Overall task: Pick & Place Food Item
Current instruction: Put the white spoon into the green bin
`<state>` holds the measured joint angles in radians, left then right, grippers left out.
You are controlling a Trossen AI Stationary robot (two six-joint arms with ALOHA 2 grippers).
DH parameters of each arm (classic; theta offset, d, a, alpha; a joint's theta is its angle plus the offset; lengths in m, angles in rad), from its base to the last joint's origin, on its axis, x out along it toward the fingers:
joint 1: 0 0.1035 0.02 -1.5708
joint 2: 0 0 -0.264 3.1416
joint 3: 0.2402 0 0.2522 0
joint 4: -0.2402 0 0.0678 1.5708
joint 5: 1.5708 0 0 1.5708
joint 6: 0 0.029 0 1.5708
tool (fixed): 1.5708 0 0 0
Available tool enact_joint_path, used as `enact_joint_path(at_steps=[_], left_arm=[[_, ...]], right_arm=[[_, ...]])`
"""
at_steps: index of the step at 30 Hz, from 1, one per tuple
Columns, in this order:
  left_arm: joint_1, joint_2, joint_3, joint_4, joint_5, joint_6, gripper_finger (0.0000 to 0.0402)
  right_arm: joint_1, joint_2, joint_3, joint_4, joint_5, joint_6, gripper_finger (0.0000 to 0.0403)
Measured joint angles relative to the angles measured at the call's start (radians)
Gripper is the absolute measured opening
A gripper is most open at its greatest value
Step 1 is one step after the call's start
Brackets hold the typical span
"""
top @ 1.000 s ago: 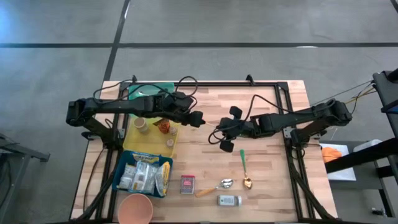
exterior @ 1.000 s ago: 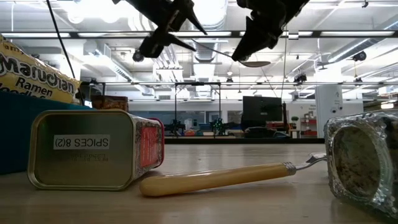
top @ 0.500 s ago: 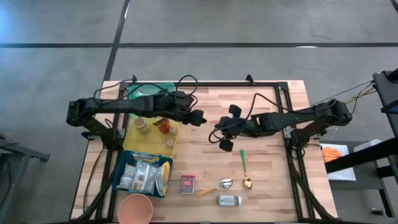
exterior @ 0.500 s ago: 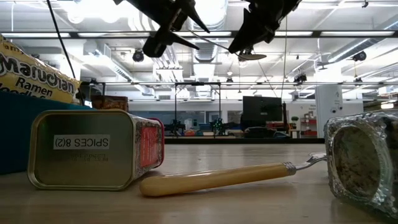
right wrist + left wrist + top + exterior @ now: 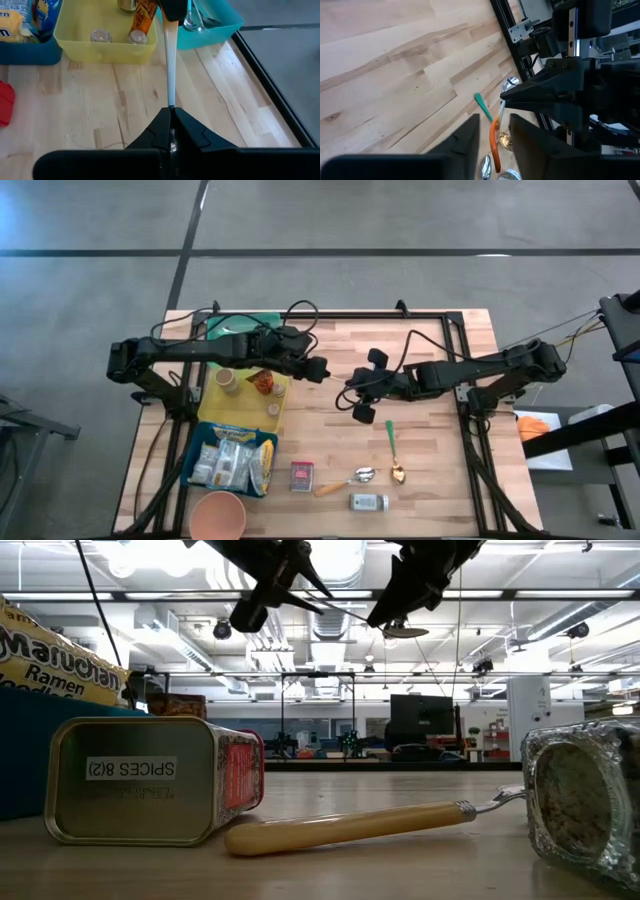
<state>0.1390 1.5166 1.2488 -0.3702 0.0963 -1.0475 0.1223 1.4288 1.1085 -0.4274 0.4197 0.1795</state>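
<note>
Wooden table, grey floor

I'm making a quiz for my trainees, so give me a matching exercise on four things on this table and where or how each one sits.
Things:
1. pink cup
2. red spice tin
3. green-handled spoon
4. ramen packs

Places or states:
A. in the blue bin
B. lying on its side beside the pale-handled spoon
C. upright at the edge of the table
D. flat on bare wood, gold bowl

Pairs: 1-C, 2-B, 3-D, 4-A
</note>
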Motion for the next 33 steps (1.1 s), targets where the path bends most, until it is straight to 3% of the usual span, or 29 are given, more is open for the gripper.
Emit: enact_joint_path(at_steps=[6, 20, 24, 33], left_arm=[[0.0, 0.0, 0.0, 0.019, 0.02, 0.072, 0.0016], [0.021, -0.021, 0.0, 0.006, 0.041, 0.101, 0.0006], [0.046, -0.047, 0.0, -0.043, 0.037, 0.109, 0.0006], [0.14, -0.158, 0.0, -0.199, -0.028, 0.162, 0.0006]], right_arm=[[0.0, 0.0, -0.002, 0.007, -0.001, -0.001, 0.0008], [-0.001, -0.001, -0.002, 0.034, 0.0, 0.028, 0.0013], [-0.001, -0.003, -0.001, 0.049, -0.002, 0.051, 0.0056], [0.0, -0.007, 0.057, 0.042, -0.001, 0.09, 0.0211]])
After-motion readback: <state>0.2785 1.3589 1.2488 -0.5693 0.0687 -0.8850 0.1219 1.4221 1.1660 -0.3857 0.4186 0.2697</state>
